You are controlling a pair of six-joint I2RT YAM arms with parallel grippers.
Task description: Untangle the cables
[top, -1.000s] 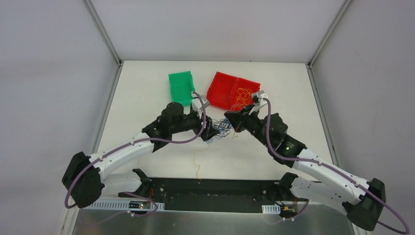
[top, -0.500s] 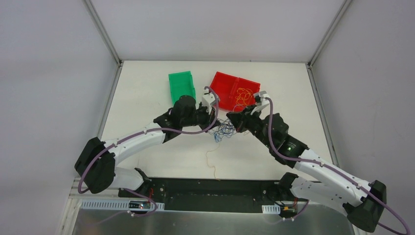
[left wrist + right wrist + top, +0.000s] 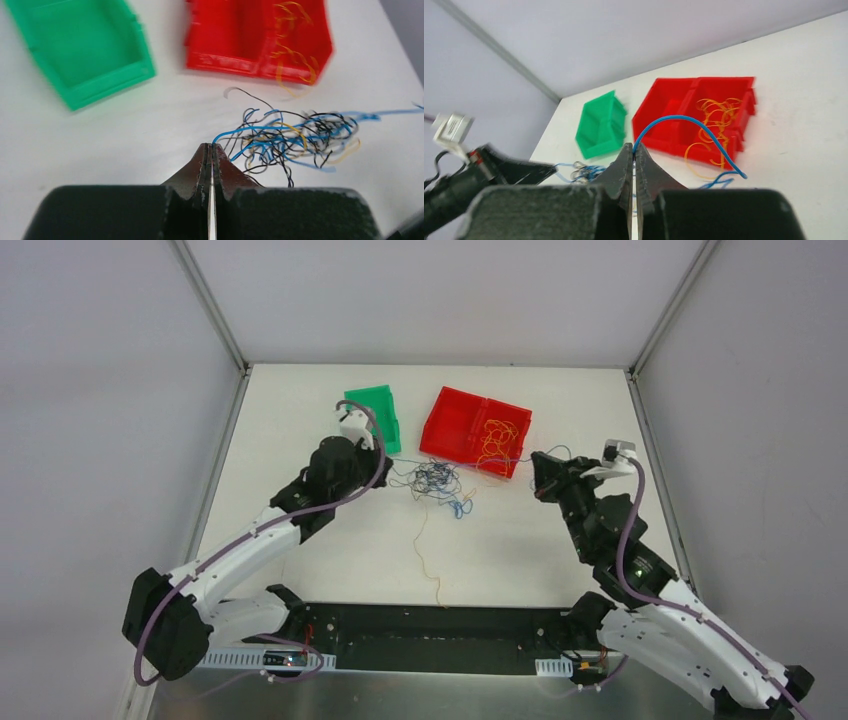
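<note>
Cables (image 3: pixel 436 478): blue-black-yellow knot at mid-frame, thin strands run out to both sides, one yellow strand trails toward bottom. Left gripper (image 3: pixel 210 147) and right gripper (image 3: pixel 633 149) each clamped on blue strand.

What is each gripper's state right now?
The left gripper is closed on a blue cable.
The right gripper is closed on a looping blue cable.

White table (image 3: pixel 290 410) boxed in by pale grey walls (image 3: pixel 430 300) — metal posts (image 3: pixel 212 305) at the corners.

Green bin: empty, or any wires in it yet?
Empty. In the left wrist view the green bin has a bare floor; the orange wires sit in the red bin.
</note>
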